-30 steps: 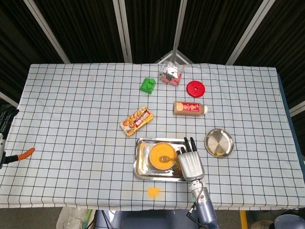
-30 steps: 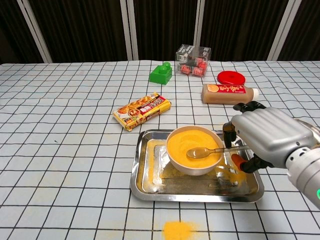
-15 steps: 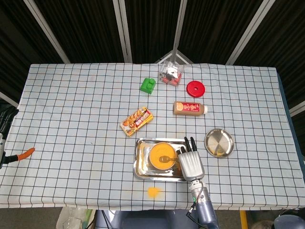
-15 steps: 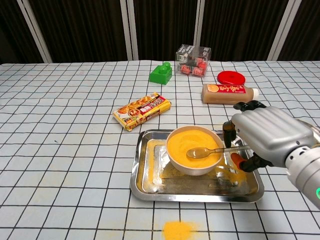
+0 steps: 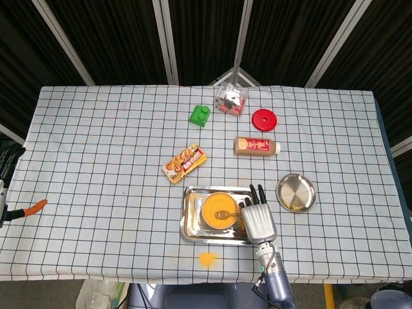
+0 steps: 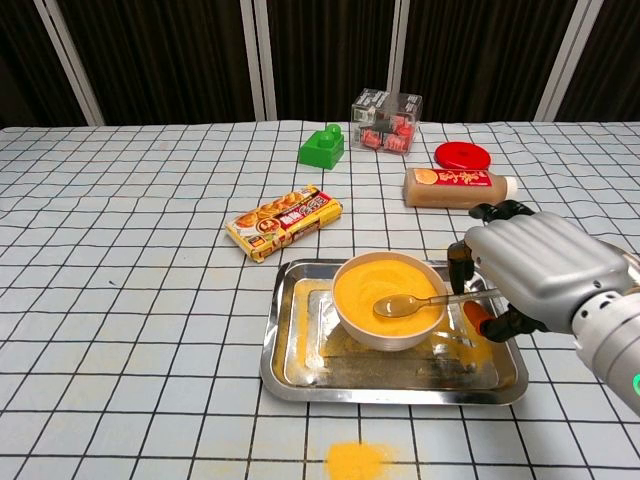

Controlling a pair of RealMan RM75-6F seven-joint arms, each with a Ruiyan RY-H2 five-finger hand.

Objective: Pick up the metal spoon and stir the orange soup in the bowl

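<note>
Gripping the metal spoon (image 6: 425,300) in my right hand (image 6: 535,270), fingers closed round its handle, I should sweep slow circles, keeping its tip sunk in the orange soup (image 6: 385,288) inside the bowl (image 6: 375,333).

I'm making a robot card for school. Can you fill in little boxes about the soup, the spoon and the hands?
soup: orange soup in a white round bowl
bowl place: on the shiny metal tray
spoon: metal spoon, scoop end in the soup
right hand: right hand holds the spoon's handle
left hand: open and empty, at the far left
spill: orange spot on the checked tablecloth
</note>
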